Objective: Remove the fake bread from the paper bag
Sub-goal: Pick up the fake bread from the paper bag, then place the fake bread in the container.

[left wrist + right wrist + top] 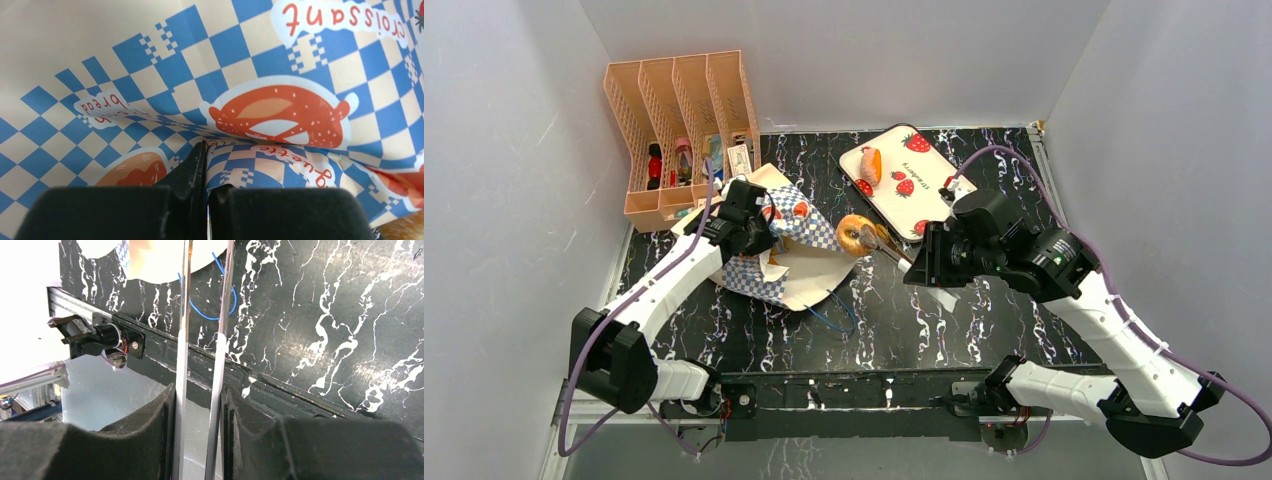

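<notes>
From above: my left claw (759, 232) sits clenched on the checkered upper side of the paper bag (799, 275), which it holds raised above the black marbled table (904, 320), apparently to keep it open while the other arm works at its mouth. My right claw (921, 262) grips a pair of metal tongs (889, 250). Their tips carry an orange-brown donut (854, 235), clear of the bag's edge and between the bag and the strawberry-print tray (934, 175). An orange loaf (871, 165) already lies on that tray, so I judge it to be the drop-off spot and this donut to be on its way there. A peach file rack (679, 130) stands behind the bag and has no part in the job. From my left wrist: the two black fingers press flush together, and a crease in the printed paper runs right up to their tips. That reads as a pinch on a fold of the bag, though the paper between them is too thin to make out. From my right wrist: the fingers squeeze the two tong blades partway together. The blades run up out of frame, so the donut is unseen here. Past them are the table and a blue cord handle (220, 310).
</notes>
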